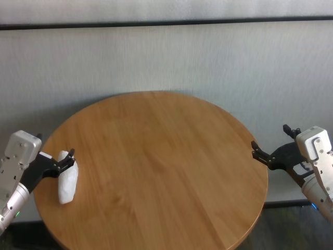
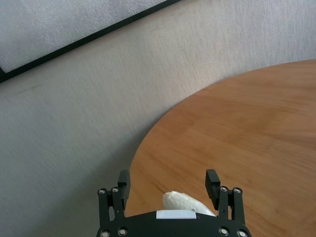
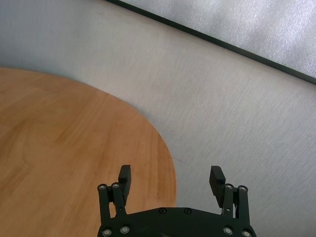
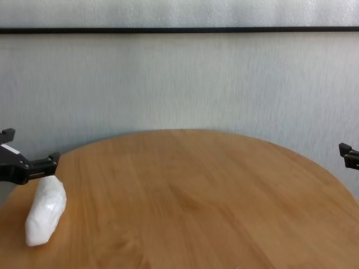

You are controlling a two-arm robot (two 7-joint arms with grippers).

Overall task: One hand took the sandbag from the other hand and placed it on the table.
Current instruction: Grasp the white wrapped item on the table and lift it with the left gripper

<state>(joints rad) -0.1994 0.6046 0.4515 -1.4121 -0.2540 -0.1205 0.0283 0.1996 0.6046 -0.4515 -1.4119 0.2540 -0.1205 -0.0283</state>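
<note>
White sandbag (image 1: 68, 183) lying on the left edge of the round wooden bench (image 1: 156, 166), both robot hands spread and holding nothing
The left hand (image 1: 58, 161) hovers at the bag's far end, fingers open above it; the right hand (image 1: 270, 154) waits beyond the bench's right edge. The lumpy, shiny pouch looks soft and saggy, likely slippery; gripping across its middle seems safest

No legible text, label, brand, number or sign appears in any view — neither on the bench (image 1: 156, 156), nor on the sandbag (image 1: 67, 182), nor on the wall behind.
</note>
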